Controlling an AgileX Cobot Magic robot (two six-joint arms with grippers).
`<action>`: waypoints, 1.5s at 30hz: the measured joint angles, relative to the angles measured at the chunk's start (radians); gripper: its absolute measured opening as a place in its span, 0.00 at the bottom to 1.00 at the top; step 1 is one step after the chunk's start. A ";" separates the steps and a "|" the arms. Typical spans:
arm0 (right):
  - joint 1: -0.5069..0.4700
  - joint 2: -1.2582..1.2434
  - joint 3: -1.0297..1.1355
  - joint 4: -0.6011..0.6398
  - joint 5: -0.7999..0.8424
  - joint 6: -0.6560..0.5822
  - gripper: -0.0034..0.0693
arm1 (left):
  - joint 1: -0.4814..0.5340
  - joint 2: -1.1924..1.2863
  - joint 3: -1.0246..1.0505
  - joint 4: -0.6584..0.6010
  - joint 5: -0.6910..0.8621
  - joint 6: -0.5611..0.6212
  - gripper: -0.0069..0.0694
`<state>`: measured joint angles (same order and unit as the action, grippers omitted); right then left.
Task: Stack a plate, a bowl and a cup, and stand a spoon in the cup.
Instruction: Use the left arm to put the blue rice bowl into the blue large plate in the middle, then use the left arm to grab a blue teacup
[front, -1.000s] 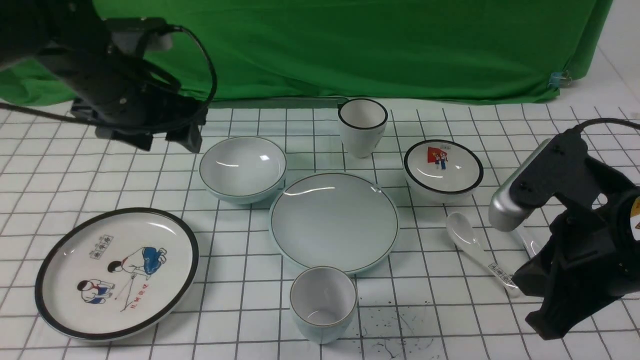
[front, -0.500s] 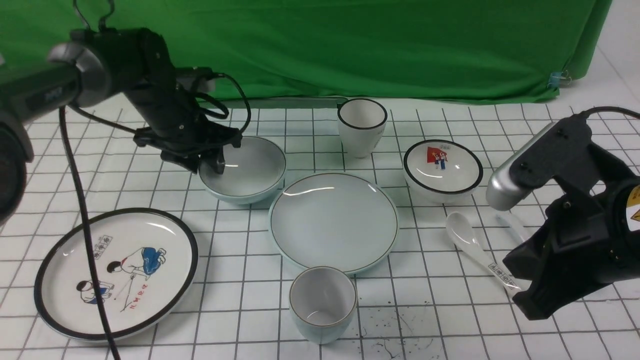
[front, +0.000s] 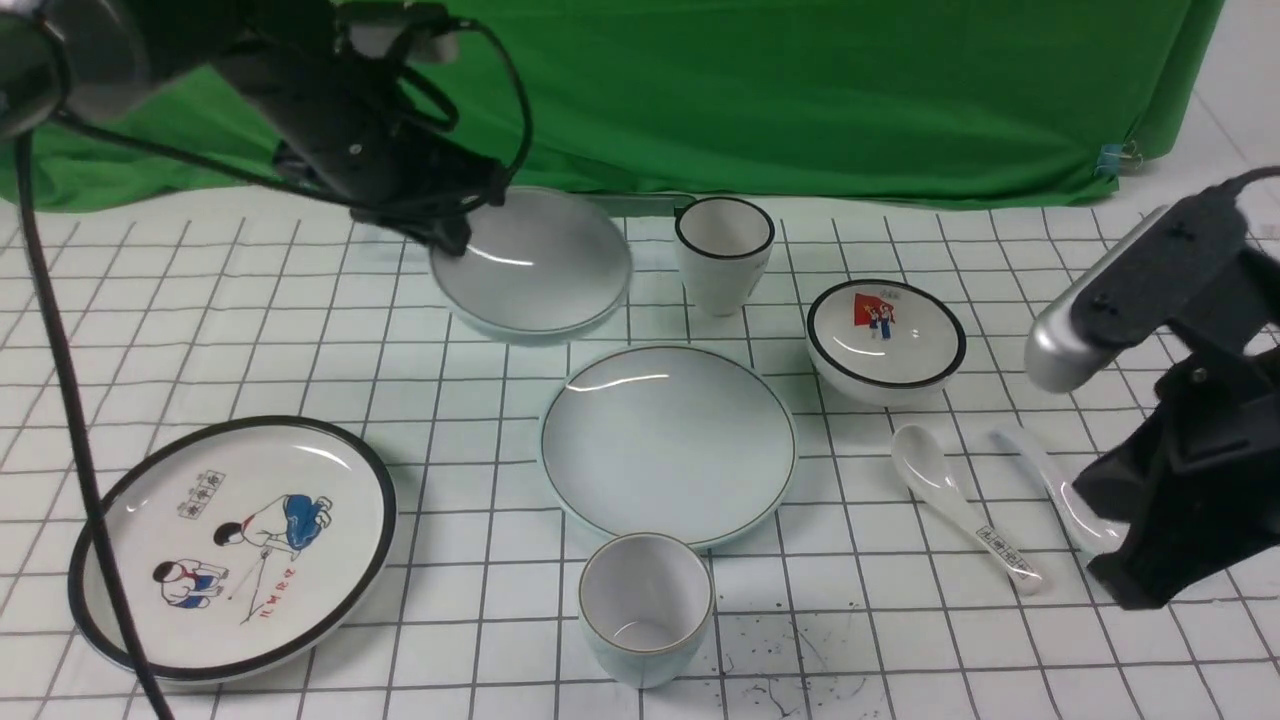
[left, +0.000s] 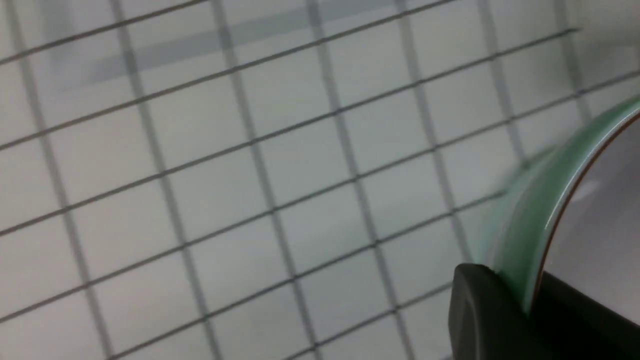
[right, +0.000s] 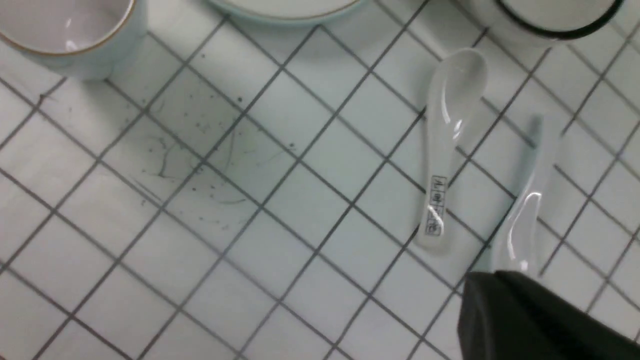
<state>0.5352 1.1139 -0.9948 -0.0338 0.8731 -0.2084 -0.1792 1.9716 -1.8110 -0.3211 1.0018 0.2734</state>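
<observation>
Our left gripper (front: 452, 232) pinches the rim of the plain pale blue-green ceramic bowl (front: 540, 262), held tilted above the table (front: 200, 350), and we see its target, the matching round plate (front: 668, 445), lying just to its right, nearer us.

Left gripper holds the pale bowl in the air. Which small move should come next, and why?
Probably carry the plain pale blue-green bowl rightward and nearer, over the plain pale blue-green round plate. The left gripper pinches its rim, it hangs tilted in the air, and the plate lies bare.
</observation>
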 joint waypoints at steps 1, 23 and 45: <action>0.000 -0.003 -0.001 -0.002 0.000 0.000 0.08 | -0.004 -0.002 0.000 -0.007 0.004 0.004 0.08; 0.000 -0.090 -0.014 -0.075 0.014 0.019 0.08 | -0.163 0.224 -0.004 0.016 -0.074 0.021 0.09; 0.000 -0.090 -0.014 -0.123 -0.006 0.025 0.09 | -0.252 -0.114 -0.071 0.232 0.201 -0.129 0.82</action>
<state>0.5352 1.0239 -1.0091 -0.1570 0.8675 -0.1830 -0.4310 1.8574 -1.8822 -0.0888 1.2030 0.1440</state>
